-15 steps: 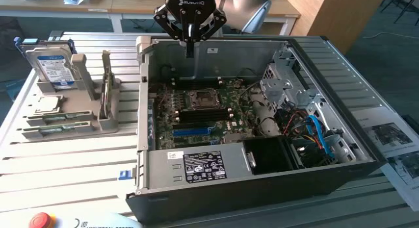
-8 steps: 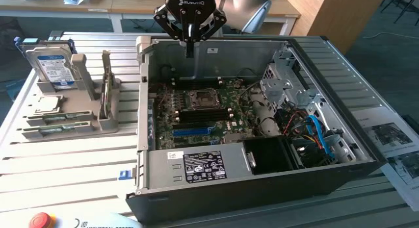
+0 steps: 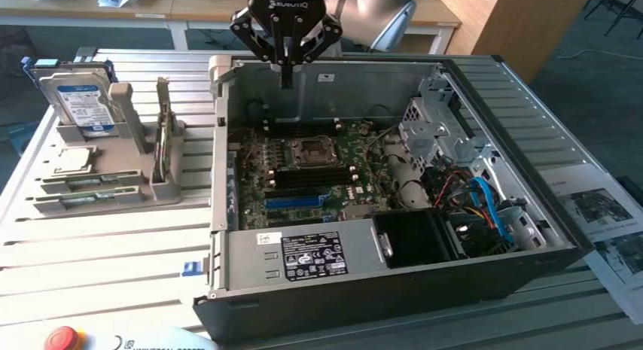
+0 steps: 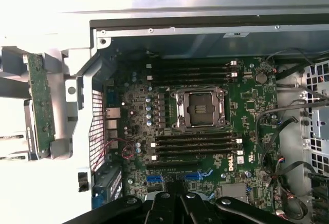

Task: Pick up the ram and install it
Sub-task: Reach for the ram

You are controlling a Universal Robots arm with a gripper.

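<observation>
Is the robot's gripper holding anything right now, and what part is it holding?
Nothing. The gripper hangs shut and empty over the open computer case, and the ram sits in its grey holder beside the case.

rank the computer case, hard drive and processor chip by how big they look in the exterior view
1. computer case, by far the largest
2. hard drive
3. processor chip, the smallest; it sits right by the hard drive, so nearness to the camera hardly skews this

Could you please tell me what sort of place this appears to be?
Probably a robotics lab bench: an open computer case lies on a slatted metal table, with a grey parts fixture and a red emergency-stop button.
</observation>
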